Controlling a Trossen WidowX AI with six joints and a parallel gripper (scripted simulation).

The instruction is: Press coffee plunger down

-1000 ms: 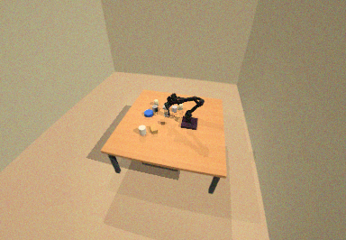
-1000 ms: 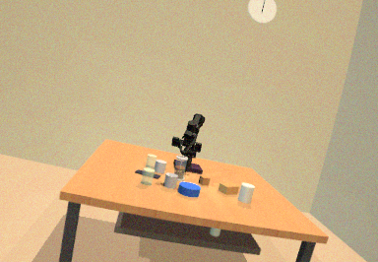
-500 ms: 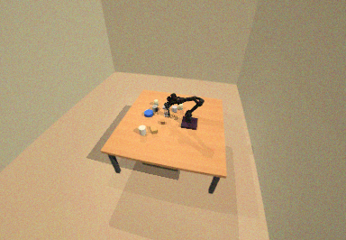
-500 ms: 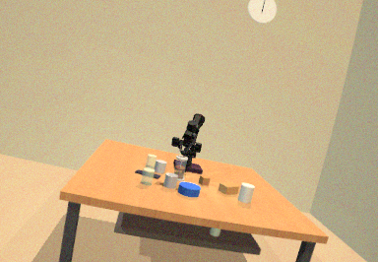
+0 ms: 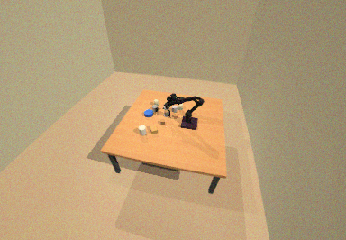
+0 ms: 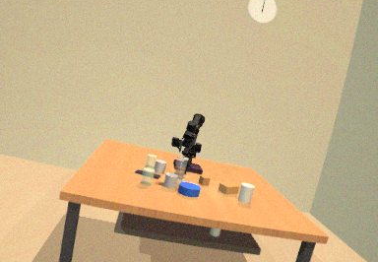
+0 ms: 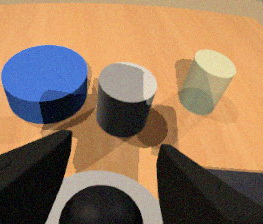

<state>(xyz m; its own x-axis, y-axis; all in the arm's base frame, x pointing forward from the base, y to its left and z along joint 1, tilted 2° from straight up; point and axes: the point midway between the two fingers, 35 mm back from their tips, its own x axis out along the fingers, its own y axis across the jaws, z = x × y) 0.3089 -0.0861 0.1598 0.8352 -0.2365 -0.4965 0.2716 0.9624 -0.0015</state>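
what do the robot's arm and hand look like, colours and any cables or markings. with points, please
The arm (image 5: pixel 195 101) (image 6: pixel 191 138) is black, with chunky rounded joints, on a dark purplish base (image 5: pixel 189 124) (image 6: pixel 195 168). The hand (image 7: pixel 115 147) has two matte black fingers narrowing to blunt tips. I can't make out cables or markings.

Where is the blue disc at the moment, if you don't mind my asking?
In the wrist view, the blue disc sits on the table at upper left, immediately left of the grey-topped cylinder.

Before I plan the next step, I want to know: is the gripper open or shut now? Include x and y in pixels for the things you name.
Open: in the wrist view its fingertips stand apart, with the round black knob (image 7: pixel 101 212) below and nothing gripped.
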